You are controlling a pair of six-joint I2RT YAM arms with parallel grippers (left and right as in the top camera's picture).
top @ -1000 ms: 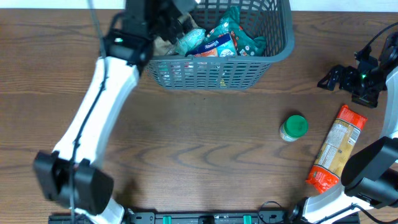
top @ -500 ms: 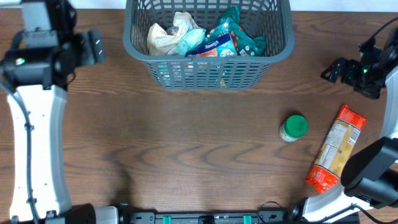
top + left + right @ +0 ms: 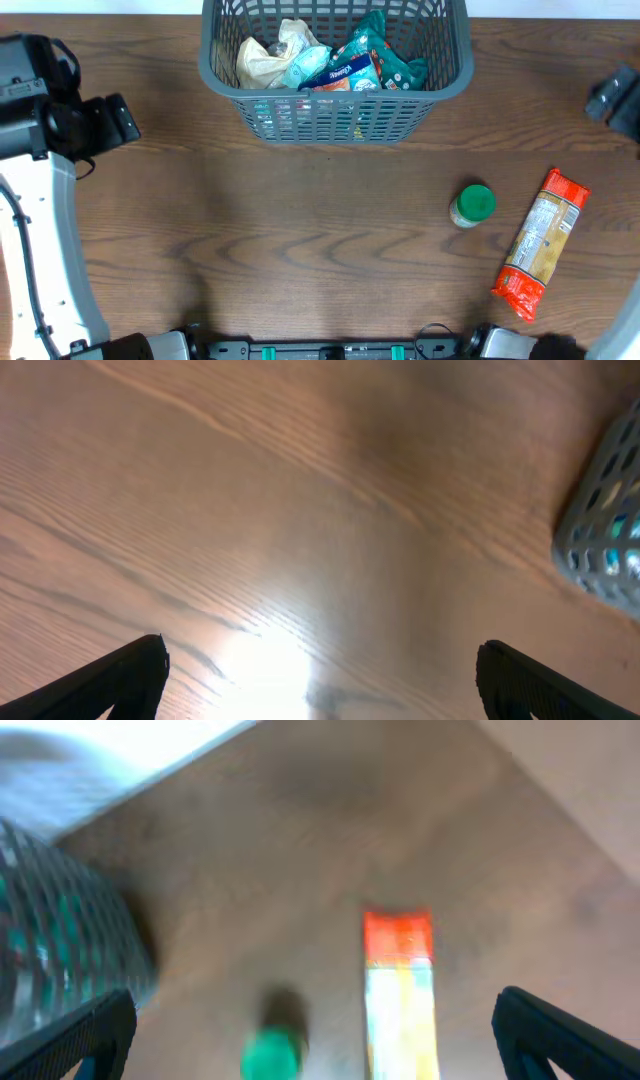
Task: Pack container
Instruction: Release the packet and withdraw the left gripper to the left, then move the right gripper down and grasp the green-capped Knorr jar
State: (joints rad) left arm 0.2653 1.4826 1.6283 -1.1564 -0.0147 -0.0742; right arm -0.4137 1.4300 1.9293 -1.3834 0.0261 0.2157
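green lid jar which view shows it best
Overhead: the green-lidded jar sits whole and sharp. Right wrist shows it only as a blurred green blob at the bottom edge; left wrist misses it.

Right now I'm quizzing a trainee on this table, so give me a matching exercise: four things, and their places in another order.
1 grey lattice basket
2 green-lidded jar
3 pasta packet
4 teal packet

A on the table, near its right edge
B inside the basket
C far edge, centre
D just left of the pasta packet

Pairs: 1-C, 2-D, 3-A, 4-B
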